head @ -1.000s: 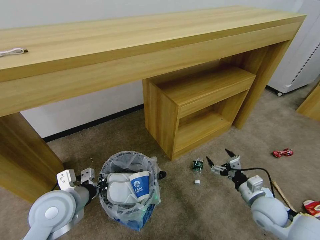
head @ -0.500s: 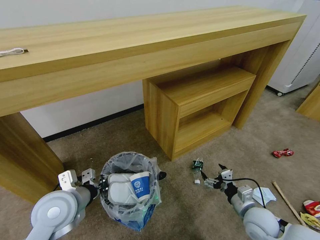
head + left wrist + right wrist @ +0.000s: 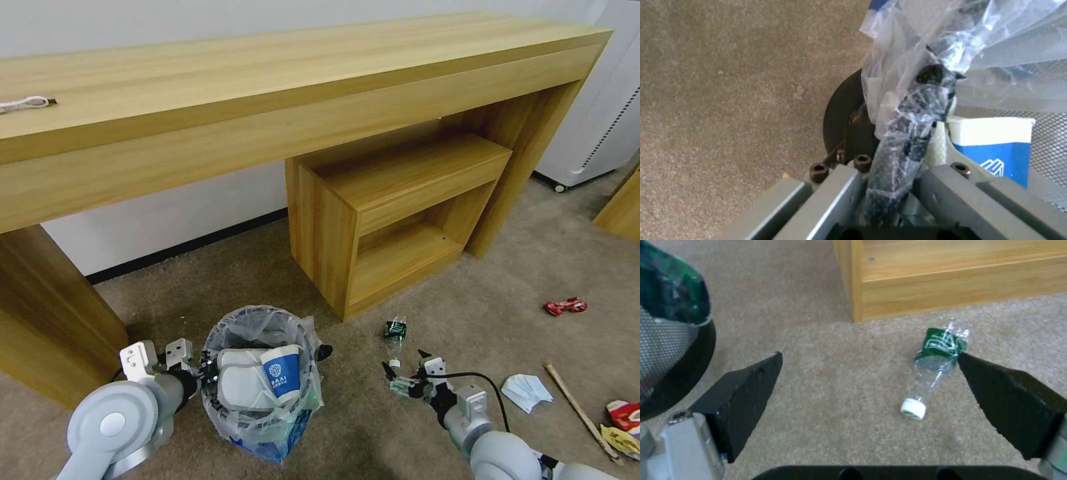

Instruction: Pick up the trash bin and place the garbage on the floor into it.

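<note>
L gripper [image 3: 203,369] clamped on rim of trash bin [image 3: 257,427], which is held up off the floor [image 3: 373,427] below the wooden surface [image 3: 200,80]; rim and bag plastic sit betw. its fingers [image 3: 835,196] in L wrist view. Bin holds white slipper [image 3: 237,383] + blue-white paper cup [image 3: 281,373]. R gripper [image 3: 405,371] open, fingers spread, well above carpet, short of crushed plastic bottle [image 3: 395,337], not touching. Further R: tissue [image 3: 527,390], wooden stick [image 3: 579,410], red wrapper [image 3: 565,306].
</note>
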### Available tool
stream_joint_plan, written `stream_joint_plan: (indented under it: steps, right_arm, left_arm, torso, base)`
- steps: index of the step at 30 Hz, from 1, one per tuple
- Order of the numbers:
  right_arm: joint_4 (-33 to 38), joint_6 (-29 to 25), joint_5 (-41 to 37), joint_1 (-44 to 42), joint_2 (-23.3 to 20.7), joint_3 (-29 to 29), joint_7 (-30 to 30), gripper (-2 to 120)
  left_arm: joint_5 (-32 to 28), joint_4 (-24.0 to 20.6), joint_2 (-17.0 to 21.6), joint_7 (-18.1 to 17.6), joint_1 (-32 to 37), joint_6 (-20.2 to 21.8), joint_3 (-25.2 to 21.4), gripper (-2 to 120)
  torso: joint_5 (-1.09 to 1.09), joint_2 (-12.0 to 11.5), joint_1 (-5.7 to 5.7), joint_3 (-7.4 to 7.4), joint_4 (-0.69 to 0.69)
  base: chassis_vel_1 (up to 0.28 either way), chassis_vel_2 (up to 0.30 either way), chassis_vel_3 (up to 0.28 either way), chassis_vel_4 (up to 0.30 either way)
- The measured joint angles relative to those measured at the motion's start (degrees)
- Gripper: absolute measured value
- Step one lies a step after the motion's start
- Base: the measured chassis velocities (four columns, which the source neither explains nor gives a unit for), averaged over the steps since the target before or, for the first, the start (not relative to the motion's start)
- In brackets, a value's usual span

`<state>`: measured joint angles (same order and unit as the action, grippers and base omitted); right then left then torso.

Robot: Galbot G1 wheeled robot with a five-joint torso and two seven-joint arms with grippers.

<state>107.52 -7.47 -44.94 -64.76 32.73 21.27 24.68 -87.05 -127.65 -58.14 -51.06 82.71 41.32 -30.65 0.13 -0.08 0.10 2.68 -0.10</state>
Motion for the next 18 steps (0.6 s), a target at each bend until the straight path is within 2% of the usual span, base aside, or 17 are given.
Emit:
stream_joint_plan:
  steps: [4, 18]
  right_arm:
    - [-0.62, -0.39, 0.87, 0.57, 0.99, 1.69, -0.13, 100]
    - [-6.05, -0.68, 2.19, 4.45, 8.98, 4.93, -0.51, 99]
  left_arm:
    - [0.14, 0.32, -0.3, 0.09, -0.26, 0.02, 0.09, 0]
    - [0.28, 0.43, -1.21, 0.12, -0.48, 0.04, 0.2, 0]
  torso:
    - [-0.01, 0.0, 0.0, 0.0, 0.0]
    - [-0.01, 0.0, 0.0, 0.0, 0.0]
  base:
    - [0.0, 0.0, 0.0, 0.0]
    - [0.0, 0.0, 0.0, 0.0]
